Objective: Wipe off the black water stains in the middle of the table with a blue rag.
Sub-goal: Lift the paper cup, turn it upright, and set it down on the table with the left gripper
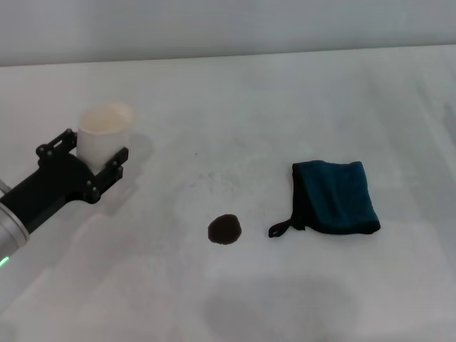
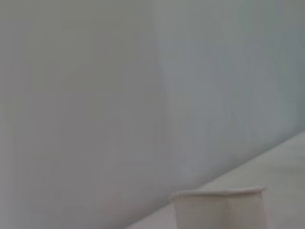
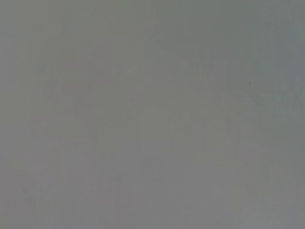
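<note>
The left arm reaches in from the near left edge of the head view, its black left claw (image 1: 95,155) pointing forward and rightward, fingers spread on either side of something pale; the right arm is out of sight

Soft, even overhead light; 2 of 3 views blurred.
The tabletop (image 1: 299,92) is bright and matte, with faint shadows beside the cup (image 1: 105,131) and rag (image 1: 335,197). The left wrist view is soft; the right wrist view is featureless grey.
</note>
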`<state>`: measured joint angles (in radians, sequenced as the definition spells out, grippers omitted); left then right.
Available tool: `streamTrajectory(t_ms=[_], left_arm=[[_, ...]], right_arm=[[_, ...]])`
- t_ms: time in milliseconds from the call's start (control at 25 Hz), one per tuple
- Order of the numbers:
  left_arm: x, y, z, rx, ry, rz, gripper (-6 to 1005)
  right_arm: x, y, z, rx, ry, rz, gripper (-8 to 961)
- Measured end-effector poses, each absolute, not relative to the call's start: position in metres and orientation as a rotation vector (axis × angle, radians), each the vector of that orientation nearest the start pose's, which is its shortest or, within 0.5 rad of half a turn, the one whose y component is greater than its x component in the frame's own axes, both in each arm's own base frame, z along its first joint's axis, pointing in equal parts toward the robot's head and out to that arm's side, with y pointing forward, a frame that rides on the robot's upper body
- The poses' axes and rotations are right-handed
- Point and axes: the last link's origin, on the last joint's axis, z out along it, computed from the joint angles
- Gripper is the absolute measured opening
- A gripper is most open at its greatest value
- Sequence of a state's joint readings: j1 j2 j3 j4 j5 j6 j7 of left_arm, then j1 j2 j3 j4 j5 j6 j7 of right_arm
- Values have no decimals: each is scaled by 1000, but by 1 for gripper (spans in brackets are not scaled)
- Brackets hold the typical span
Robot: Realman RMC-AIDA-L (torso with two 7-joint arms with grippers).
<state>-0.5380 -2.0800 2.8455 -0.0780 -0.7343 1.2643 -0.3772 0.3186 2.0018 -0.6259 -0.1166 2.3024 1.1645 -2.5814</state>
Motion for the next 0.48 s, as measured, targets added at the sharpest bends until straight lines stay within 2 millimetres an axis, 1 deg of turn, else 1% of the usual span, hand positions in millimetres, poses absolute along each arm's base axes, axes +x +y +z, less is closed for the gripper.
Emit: streamTrajectory(t_ms=[80,200,480], left_arm=[[-313,313,-59,-2244,-318,-596,622],[-314,308,-66,-2247,-329,-581,621],[-315,296,-83,-2259,-288,-522,622]], right_arm=[[410,292,62,-1445,750,685,689],[412,291,63,-1438,758,679,689],[417,290,62,-1423,785,652,689]])
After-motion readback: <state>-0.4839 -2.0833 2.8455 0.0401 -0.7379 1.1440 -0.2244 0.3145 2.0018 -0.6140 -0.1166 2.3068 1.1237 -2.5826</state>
